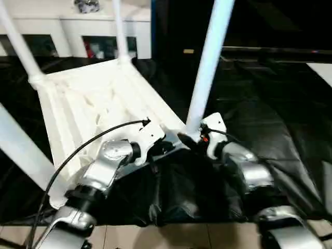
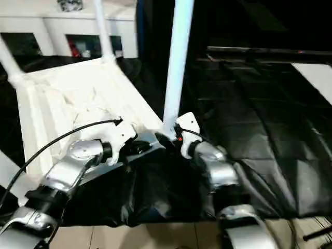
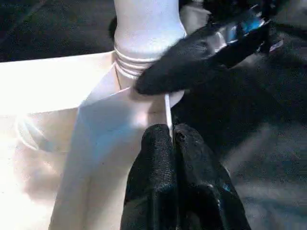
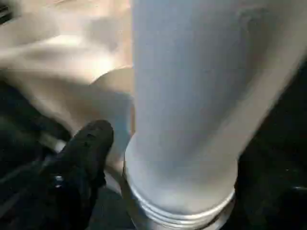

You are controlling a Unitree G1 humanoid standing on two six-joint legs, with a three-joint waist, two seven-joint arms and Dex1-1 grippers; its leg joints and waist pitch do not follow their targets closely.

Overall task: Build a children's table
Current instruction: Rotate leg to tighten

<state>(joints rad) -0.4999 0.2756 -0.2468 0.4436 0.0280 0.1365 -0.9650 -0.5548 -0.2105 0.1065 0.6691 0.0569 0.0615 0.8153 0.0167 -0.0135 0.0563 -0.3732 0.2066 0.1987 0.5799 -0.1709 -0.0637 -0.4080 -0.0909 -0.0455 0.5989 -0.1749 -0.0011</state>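
Black sheeting point(image 1: 259, 124) covers the work surface; pale floor shows at the near edge. A white cabinet point(image 1: 78, 31) stands at the back.

Tabletop point(image 1: 98, 104) lies upside down on the sheeting, ribbed underside up, left of centre. Four legs stand in its corner sockets:
- far-left leg point(image 1: 18, 44), leaning out to the left
- far-right leg point(image 1: 119, 28), near the cabinet
- near-left leg point(image 1: 21, 150), slanting off the picture's left edge
- near-right leg point(image 1: 210, 57), rising steeply out of the top of the view, its threaded base at the socket point(image 3: 144, 67)

Left gripper point(image 3: 173, 139): fingers closed, tips at the thin near edge of the tabletop just beside the near-right socket. The edge is between them.

Right gripper point(image 1: 194, 139): sits at the foot of the near-right leg. One black finger point(image 3: 187, 60) lies against the leg's base at the threads; in the right wrist view the same leg looms large with one finger point(image 4: 86, 148) just beside it. The other finger is hidden, but the jaws are opening, not clamped on the leg.

Silver forearms reach in from the near edge, a black cable point(image 1: 78, 150) arching over the left one.
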